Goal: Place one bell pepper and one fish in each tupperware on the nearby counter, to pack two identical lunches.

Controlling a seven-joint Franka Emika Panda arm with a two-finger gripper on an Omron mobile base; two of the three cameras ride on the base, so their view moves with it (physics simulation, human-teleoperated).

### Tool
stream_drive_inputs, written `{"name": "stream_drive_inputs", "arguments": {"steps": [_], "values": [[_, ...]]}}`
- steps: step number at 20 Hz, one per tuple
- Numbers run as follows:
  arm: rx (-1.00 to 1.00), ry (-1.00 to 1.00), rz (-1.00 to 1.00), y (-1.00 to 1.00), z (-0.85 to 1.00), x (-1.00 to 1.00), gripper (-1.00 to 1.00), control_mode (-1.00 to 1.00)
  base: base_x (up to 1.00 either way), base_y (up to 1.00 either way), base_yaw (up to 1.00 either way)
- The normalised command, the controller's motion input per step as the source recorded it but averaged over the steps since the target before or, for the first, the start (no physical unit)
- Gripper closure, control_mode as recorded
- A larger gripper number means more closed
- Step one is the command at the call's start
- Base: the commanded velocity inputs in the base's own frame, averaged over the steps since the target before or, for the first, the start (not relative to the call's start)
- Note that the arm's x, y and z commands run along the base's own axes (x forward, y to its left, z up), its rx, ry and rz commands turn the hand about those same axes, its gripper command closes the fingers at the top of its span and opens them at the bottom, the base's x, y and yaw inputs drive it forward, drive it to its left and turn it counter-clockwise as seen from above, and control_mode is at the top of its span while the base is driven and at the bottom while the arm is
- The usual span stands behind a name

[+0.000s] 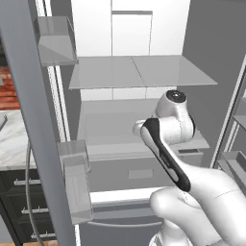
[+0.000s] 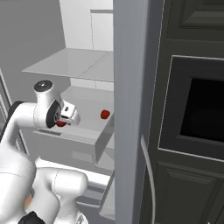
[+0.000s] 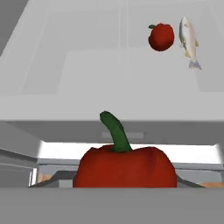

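I am reaching into the open fridge point(image 1: 139, 120), whose grey shelves spread ahead of and around my jaws point(image 2: 70, 114). Off to one side, well away from my jaws, a strip of the marble surface point(image 1: 12, 139) shows past the fridge door point(image 1: 33, 120); I see no tupperware on that strip, so as far as I can judge neither lunch has anything packed yet. All four placements look to be left.

Right at my jaws sits a big red bell pepper point(image 3: 124, 168), its green stem standing up toward the camera on my hand. From the right base view a bit of red peeks out just under my hand, which I take to be the same pepper. It seems to be the first item in hand, but my finger tips are hidden behind it, so I cannot tell how far open the jaws are or whether they truly grip it.

Farther ahead of my jaws, deep on the shelf, lie a second bell pepper point(image 3: 161, 37) and, just beside it, a pale fish point(image 3: 188, 38). I see only one fish.
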Motion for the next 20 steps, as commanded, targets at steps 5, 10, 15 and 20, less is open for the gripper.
{"name": "stream_drive_inputs", "arguments": {"steps": [5,10,15,20], "values": [[0.00,-0.28,0.00,-0.20,0.58,-0.92,1.00,-1.00,0.00,0.00,0.00],[0.00,-0.22,0.00,-0.24,0.59,-0.86,1.00,-1.00,0.00,0.00,0.00],[0.00,-0.19,0.00,-0.12,0.58,-0.87,1.00,-1.00,0.00,0.00,0.00],[0.00,-0.02,0.00,0.00,0.12,-0.18,1.00,1.00,-0.79,0.00,0.00]]}}
